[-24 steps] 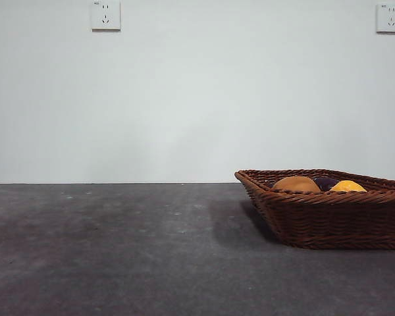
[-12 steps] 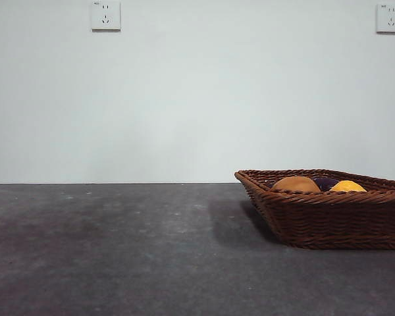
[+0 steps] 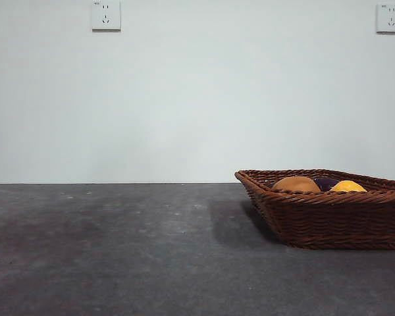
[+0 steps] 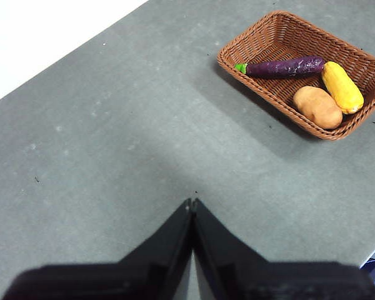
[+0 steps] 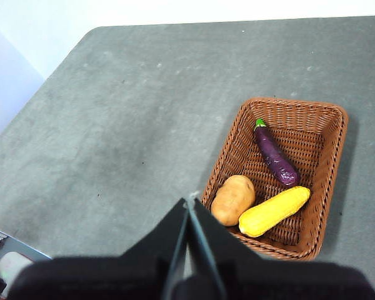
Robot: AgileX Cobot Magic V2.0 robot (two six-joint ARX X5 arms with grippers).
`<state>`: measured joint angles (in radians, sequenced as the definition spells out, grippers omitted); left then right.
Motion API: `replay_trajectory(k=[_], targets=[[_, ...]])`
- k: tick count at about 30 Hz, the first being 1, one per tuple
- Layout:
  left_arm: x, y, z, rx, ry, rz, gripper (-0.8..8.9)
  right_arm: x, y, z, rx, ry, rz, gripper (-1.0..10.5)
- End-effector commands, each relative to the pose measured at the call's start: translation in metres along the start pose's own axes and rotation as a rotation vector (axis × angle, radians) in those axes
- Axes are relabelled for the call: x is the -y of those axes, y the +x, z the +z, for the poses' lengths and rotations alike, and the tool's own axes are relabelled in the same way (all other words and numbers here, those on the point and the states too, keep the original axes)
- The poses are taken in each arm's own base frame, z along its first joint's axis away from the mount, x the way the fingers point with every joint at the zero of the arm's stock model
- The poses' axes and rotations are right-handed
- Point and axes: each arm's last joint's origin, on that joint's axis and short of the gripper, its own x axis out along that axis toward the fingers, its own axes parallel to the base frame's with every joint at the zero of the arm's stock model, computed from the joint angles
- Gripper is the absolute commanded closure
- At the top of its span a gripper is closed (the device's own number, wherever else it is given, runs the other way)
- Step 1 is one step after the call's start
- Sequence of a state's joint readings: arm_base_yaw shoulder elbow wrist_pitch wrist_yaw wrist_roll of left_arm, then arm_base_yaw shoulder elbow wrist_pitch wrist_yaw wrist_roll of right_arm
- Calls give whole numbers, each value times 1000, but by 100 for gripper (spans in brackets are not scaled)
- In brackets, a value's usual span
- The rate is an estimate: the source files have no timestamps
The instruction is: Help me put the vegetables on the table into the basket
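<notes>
The woven brown basket (image 3: 329, 220) stands on the dark grey table (image 3: 118, 250) at the right. Inside it lie the orange-brown potato (image 3: 295, 184), the purple eggplant (image 3: 326, 182) and the bumpy yellow vegetable (image 3: 347, 187). The right wrist view shows the basket (image 5: 334, 187) with potato (image 5: 232, 199), eggplant (image 5: 275, 156) and yellow vegetable (image 5: 275, 211) side by side. The left wrist view shows the same basket (image 4: 237, 69), potato (image 4: 317, 107), eggplant (image 4: 281, 66) and yellow vegetable (image 4: 342, 86). My left gripper (image 4: 192, 203) and right gripper (image 5: 189, 201) are shut, empty, high above the table.
Two wall sockets (image 3: 105, 14) sit on the white wall behind the table. The table's edge and a bit of floor show in the right wrist view (image 5: 12, 262).
</notes>
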<state>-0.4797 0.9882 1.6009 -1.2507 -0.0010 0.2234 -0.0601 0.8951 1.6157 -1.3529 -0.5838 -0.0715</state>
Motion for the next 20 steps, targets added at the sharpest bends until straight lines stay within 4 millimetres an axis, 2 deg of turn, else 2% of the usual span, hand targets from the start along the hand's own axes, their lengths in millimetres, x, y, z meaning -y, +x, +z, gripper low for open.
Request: replay_trajectory(k=[1, 12, 20], targets=[[-1, 0, 1, 7, -9, 4, 820, -1, -1, -2, -16, 9, 7, 949], [-1, 1, 0, 5, -9, 3, 818, -1, 0, -2, -18, 10, 6, 947], [-1, 4, 2, -3, -9, 2, 818, 10, 14, 6, -63, 38, 2, 947]])
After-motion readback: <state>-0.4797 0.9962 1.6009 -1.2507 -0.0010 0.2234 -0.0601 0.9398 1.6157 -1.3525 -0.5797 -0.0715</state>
